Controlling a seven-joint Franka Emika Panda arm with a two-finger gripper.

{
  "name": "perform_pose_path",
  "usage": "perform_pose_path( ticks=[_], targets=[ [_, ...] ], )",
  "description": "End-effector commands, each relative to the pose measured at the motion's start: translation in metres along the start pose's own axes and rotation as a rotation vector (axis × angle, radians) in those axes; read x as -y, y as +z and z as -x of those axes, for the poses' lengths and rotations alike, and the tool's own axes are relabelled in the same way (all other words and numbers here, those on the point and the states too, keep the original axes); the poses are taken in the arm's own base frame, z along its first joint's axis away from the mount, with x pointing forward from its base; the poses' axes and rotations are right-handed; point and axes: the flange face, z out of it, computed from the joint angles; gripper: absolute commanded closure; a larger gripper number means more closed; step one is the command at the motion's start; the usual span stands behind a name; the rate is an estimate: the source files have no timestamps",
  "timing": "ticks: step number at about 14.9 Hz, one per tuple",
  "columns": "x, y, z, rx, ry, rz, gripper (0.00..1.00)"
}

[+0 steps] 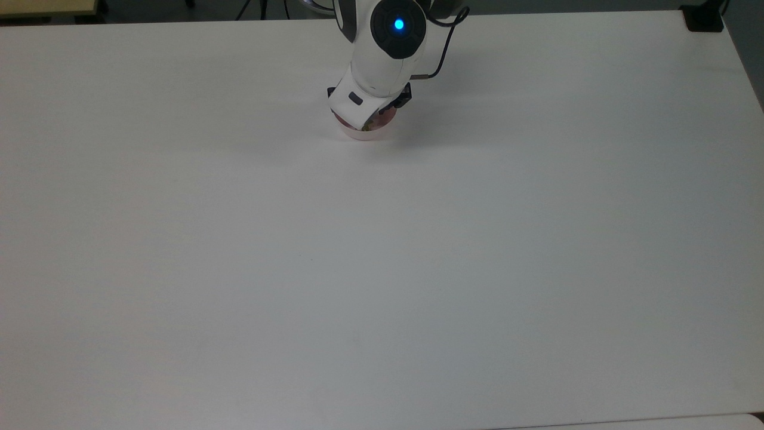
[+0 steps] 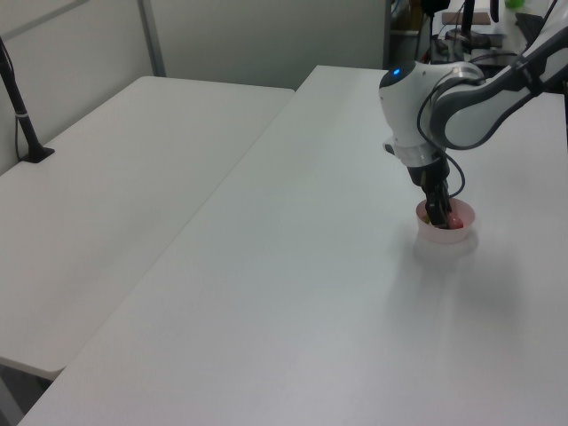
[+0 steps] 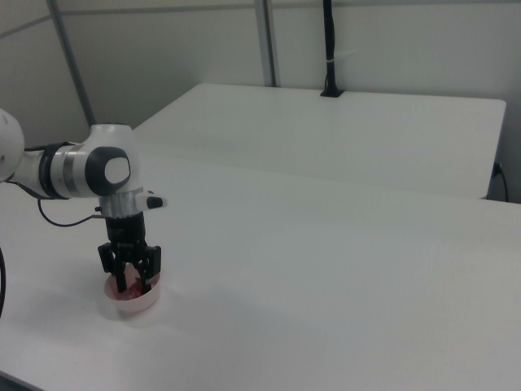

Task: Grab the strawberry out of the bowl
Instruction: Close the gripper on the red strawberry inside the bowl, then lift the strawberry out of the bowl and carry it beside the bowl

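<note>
The pale pink bowl (image 2: 448,235) stands on the white table at the far middle of the top view, its near rim (image 1: 365,135) peeking out below the arm's white wrist (image 1: 382,65). My gripper (image 3: 135,282) reaches down at a slant into the bowl (image 3: 134,305). Its two dark fingers stand apart, one on each side of the bowl's middle. In the left view the red strawberry (image 2: 454,220) lies in the bowl right beside the fingers (image 2: 437,215). Whether the fingers touch it is hidden. The gripper is open.
The large white table (image 1: 382,269) stretches bare toward the top view's bottom edge. A second white table (image 2: 133,177) adjoins it at the left view's left, with a black post (image 2: 22,115) on it. A black cable (image 1: 439,54) hangs beside the wrist.
</note>
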Motion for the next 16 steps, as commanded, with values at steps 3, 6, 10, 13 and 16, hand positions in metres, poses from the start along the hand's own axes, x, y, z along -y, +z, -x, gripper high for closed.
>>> perform_pose_path(
  ticks=[3, 6, 10, 13, 16],
  targets=[
    [-0.001, 0.003, 0.004, -0.031, -0.011, 0.007, 0.65],
    [-0.012, -0.028, 0.016, -0.064, -0.007, 0.004, 0.69],
    [-0.068, -0.098, 0.039, -0.065, -0.043, -0.045, 0.69],
    [-0.127, -0.103, 0.043, -0.081, -0.056, -0.06, 0.68],
    [-0.17, -0.062, 0.016, -0.109, -0.037, -0.014, 0.68]
  ],
)
